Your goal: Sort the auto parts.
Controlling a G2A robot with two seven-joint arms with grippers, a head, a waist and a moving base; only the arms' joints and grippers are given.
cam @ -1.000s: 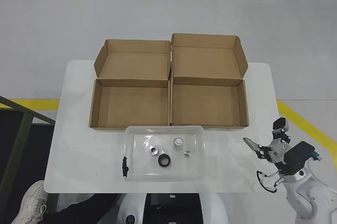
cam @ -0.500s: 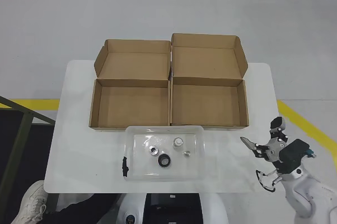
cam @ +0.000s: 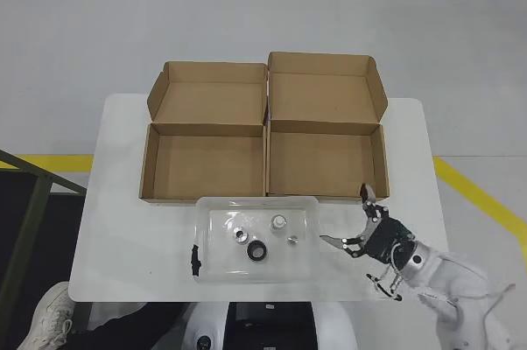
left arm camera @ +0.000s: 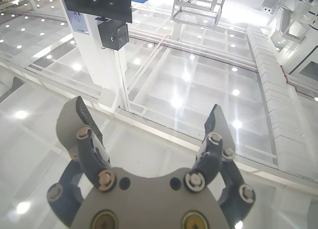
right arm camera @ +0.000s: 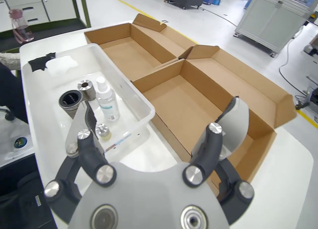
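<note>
While stationed at the near edge of the white table (cam: 123, 219), holds the right gripper (cam: 344, 213) over the tabletop just beside the right end of the clear plastic bin (cam: 256, 200), fingers spread wide with nothing between them. Aims the left gripper (left arm camera: 147, 102) up at ceiling lights (left arm camera: 177, 102), likewise spread and gripping nothing. Sees four items standing inside the bin: a black-rimmed linear bearing (cam: 256, 253) nearest the front, bore up; a steel bushing (cam: 240, 235) just behind it to the left; a small spray bottle (cam: 278, 222) upright toward the back; a metal-capped vial (cam: 291, 239) just right of the bearing. Notes a strip of black tape (cam: 194, 260) on the bin's left wall. Faces two open cardboard boxes beyond the bin, side by side and touching along one wall, lids folded back: left box (cam: 202, 166), right box (cam: 325, 164).
</note>
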